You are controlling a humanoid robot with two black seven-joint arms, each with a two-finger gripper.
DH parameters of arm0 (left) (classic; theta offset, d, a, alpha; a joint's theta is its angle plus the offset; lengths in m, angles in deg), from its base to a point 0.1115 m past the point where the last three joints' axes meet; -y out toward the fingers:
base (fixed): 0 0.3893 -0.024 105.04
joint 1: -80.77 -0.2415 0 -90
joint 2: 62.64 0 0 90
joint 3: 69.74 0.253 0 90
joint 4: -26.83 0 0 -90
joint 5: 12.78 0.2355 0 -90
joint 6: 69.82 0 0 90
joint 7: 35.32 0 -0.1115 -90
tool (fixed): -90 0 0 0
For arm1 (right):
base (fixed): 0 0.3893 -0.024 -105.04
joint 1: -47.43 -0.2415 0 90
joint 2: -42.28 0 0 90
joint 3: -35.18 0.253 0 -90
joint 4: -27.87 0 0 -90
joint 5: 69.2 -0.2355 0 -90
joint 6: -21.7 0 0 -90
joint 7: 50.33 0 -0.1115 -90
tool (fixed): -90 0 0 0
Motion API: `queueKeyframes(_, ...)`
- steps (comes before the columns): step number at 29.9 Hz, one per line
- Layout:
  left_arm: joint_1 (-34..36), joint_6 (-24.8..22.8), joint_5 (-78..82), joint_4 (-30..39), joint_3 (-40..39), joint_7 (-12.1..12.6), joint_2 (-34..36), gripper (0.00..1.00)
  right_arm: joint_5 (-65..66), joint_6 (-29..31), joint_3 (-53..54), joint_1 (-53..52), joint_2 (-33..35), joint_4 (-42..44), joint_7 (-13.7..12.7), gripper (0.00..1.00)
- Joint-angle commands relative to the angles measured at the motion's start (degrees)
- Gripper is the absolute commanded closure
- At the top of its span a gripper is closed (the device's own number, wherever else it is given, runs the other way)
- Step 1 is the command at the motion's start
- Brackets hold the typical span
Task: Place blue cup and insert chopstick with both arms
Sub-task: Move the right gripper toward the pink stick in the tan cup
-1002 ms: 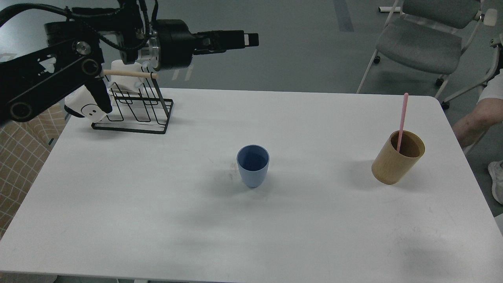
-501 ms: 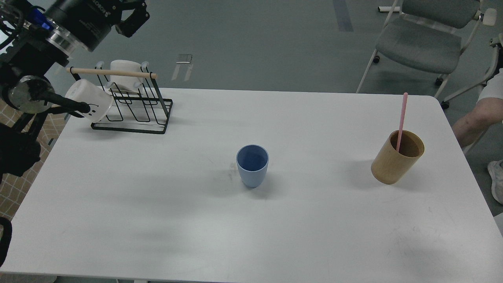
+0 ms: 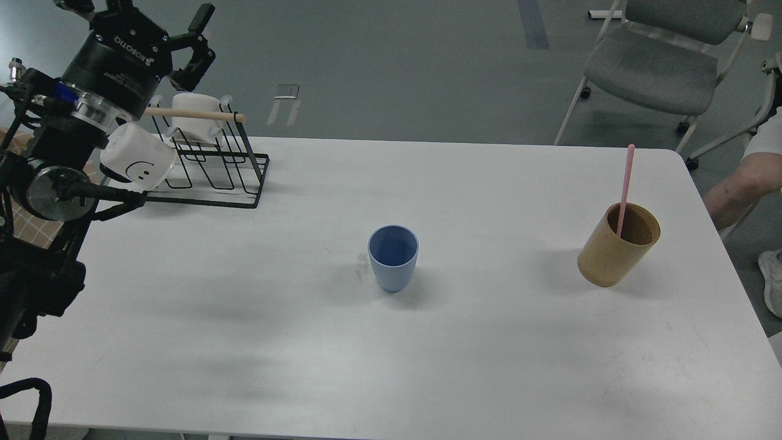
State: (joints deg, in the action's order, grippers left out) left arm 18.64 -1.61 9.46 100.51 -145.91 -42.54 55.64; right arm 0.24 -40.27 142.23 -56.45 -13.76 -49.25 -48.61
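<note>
The blue cup (image 3: 393,256) stands upright and empty near the middle of the white table (image 3: 244,342). The pink chopstick (image 3: 625,183) stands leaning inside the tan wooden cup (image 3: 617,247) at the right side of the table. My left gripper (image 3: 137,12) is at the far top left, above the wire rack, pointing up and away. Its fingers are spread open and hold nothing. It is far from the blue cup. My right arm is out of view.
A black wire rack (image 3: 211,168) with a wooden rod (image 3: 195,113) stands at the table's back left. It holds a white smiley mug (image 3: 135,160) and another white mug (image 3: 194,119). A grey chair (image 3: 660,61) and a person's leg (image 3: 739,180) are beyond the right edge.
My left arm has drawn back to the left, and its gripper has swung from pointing right to pointing up and away. The blue cup, wooden cup and chopstick have not moved.
</note>
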Motion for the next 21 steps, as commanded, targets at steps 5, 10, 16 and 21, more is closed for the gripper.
queueKeyframes(5, -0.01, -0.01, 0.35, 0.14, 0.06, 0.10, -1.73, 0.04, 14.67, -0.02, -10.53, -0.62, 10.33, -3.56, 2.50, 0.00)
queueKeyframes(10, -0.01, -0.01, 0.44, 0.14, 0.06, 0.01, -2.17, 0.04, 16.25, -0.02, -25.47, -5.27, 16.14, -3.48, 2.15, 0.00)
queueKeyframes(16, -0.01, 0.08, 0.53, 0.93, 0.14, 0.10, -2.88, 0.04, 24.86, -0.02, -35.94, -10.46, 12.28, -2.86, -4.43, 0.00)
queueKeyframes(21, -0.09, 0.08, 0.53, 1.46, 0.14, 0.10, -2.88, 0.04, 31.71, -0.02, -37.17, -10.29, 8.24, -3.04, -5.58, 0.00)
